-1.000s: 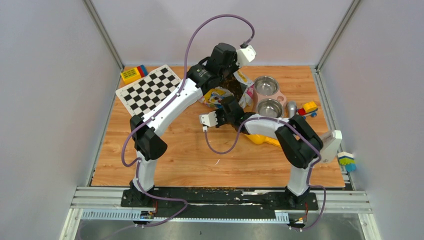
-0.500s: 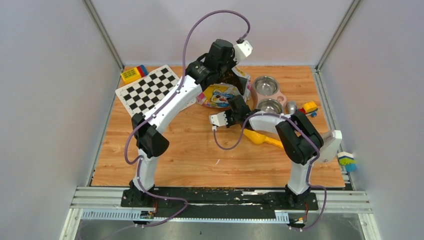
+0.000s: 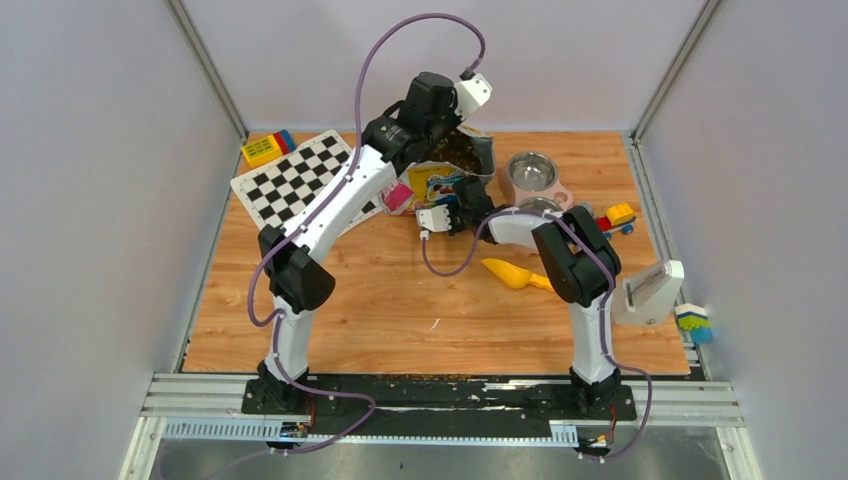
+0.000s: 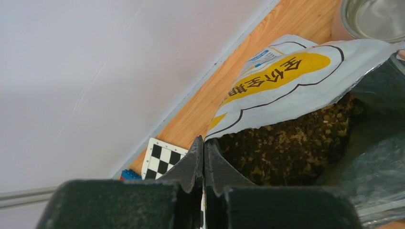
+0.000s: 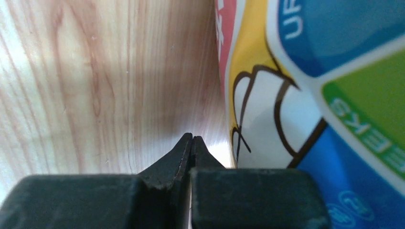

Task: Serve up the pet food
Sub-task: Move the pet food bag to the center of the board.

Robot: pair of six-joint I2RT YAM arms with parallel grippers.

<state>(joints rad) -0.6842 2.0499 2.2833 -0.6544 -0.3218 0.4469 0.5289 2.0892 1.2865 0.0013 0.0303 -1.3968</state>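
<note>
The pet food (image 3: 462,152) shows as brown kibble in the open mouth of a glossy cartoon-cat bag (image 3: 438,182), which stands near the back of the table. In the left wrist view the kibble (image 4: 286,148) fills the bag (image 4: 282,81) just past my left gripper (image 4: 204,141), which is shut on the bag's torn rim. From above, the left gripper (image 3: 453,130) is at the bag's top. My right gripper (image 3: 470,203) is low at the bag's near side. In its wrist view the right gripper (image 5: 192,138) is shut against the bag's printed edge (image 5: 296,95), just above the wood.
Two steel bowls on a pink stand (image 3: 532,170) sit right of the bag; one rim (image 4: 377,19) shows in the left wrist view. A yellow scoop (image 3: 512,273) lies in front of the right arm. There is a checkerboard (image 3: 300,180) at back left, and toy blocks (image 3: 262,148) and a toy car (image 3: 615,215).
The bag has gone from lying tilted to standing with its mouth up. Both grippers moved toward the back with it.
</note>
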